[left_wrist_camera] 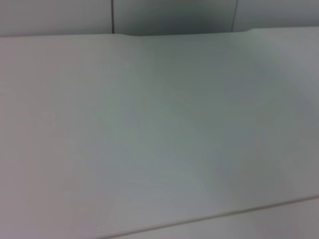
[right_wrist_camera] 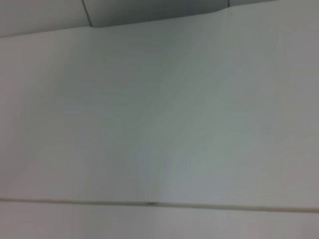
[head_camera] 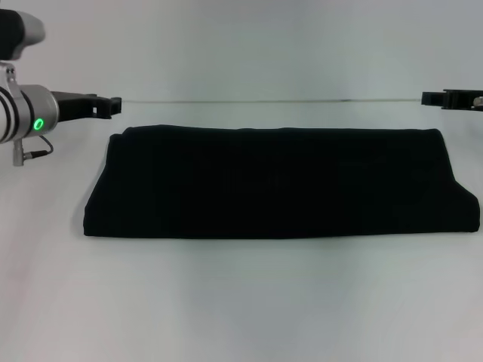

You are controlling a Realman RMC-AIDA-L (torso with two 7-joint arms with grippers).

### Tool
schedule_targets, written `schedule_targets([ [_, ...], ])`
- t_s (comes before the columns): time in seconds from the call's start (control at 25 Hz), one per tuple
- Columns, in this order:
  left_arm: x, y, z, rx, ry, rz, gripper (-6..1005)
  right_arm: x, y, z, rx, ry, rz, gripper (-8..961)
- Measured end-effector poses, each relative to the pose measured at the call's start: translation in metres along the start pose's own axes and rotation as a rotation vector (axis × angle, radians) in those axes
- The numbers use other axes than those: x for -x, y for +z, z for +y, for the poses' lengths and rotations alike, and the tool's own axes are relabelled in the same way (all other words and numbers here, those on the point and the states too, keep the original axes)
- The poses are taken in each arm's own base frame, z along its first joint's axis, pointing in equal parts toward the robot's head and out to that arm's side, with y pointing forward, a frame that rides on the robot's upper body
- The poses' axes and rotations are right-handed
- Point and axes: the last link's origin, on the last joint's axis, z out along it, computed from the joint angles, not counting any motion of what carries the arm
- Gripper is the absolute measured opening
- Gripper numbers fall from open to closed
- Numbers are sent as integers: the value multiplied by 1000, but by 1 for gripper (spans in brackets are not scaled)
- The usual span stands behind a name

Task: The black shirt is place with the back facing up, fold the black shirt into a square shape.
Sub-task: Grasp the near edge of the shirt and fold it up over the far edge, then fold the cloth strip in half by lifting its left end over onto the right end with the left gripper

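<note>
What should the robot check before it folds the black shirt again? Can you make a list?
1. Black shirt flat on the table: ok.
2. Shape already square: not ok, it is a long wide band.
3. Left gripper clear of the shirt, beyond its far left corner: ok.
4. Right gripper clear, at the far right edge: ok.
5. Fingers open: cannot tell.
6. Wrist views see the shirt: not ok, only bare table.

The black shirt lies flat on the white counter, folded into a long horizontal band, plain black side up, edges fairly even.
</note>
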Motion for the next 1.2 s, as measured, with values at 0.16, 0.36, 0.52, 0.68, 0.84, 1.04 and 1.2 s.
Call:
schedule_targets([
  [0.16, 1, -15, -1, 96, -75, -51, 397, -5, -12, -3, 84, 25, 48, 506],
  [0.36, 14, -50, -3, 256, -155, -139, 654, -24, -36, -8, 234, 121, 94, 727],
  [0.52, 32, -71, -13, 305, -201, -187, 809, -44, -53, -12, 326, 186, 84, 729],
  [0.68, 52, -86, -28, 298, -253, -209, 919, -62, -59, -13, 359, 214, 104, 731],
  [0.84, 66, -93, -37, 275, -258, -222, 927, -71, -62, -13, 369, 227, 121, 731],
  [1.04, 78, -94, -37, 286, -211, -237, 938, -74, -62, -13, 377, 226, 131, 732],
  [1.2, 87, -89, -29, 319, -166, -257, 939, -72, -62, -10, 385, 217, 126, 733],
])
